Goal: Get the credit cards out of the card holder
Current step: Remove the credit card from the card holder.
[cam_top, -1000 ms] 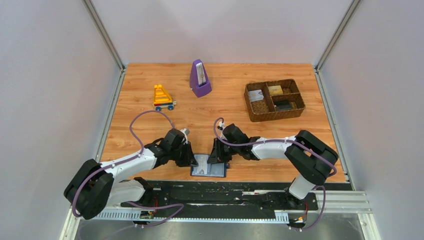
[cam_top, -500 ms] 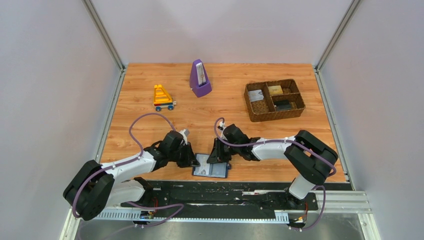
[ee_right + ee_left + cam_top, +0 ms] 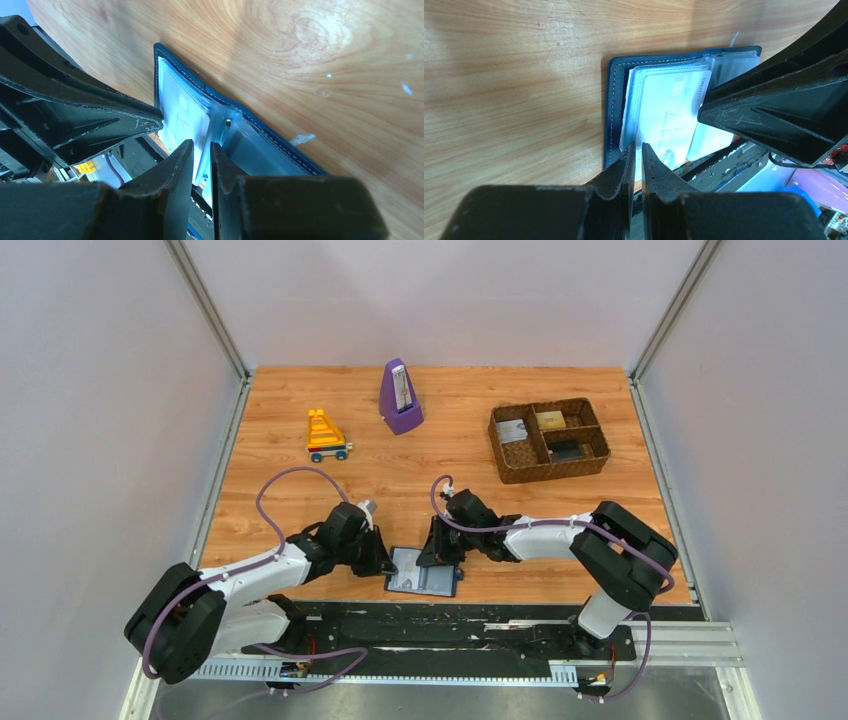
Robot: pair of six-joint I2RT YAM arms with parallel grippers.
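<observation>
card holder [image 3: 424, 585] lies open at the table's [image 3: 300, 440] near edge. left gripper [image 3: 638, 150] pinched shut on credit card [image 3: 669, 115] edge, right gripper [image 3: 201, 147] part open at holder's sleeve page. pulling step; next needs steady outward slide.

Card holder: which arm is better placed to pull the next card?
Left, probably: the left gripper sits at the edge of the pale card; the right gripper is over the sleeve pages near the spine.

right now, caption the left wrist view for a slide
Left gripper, fingers nearly together, at the open card holder, a pale card visible in its sleeve.
</observation>
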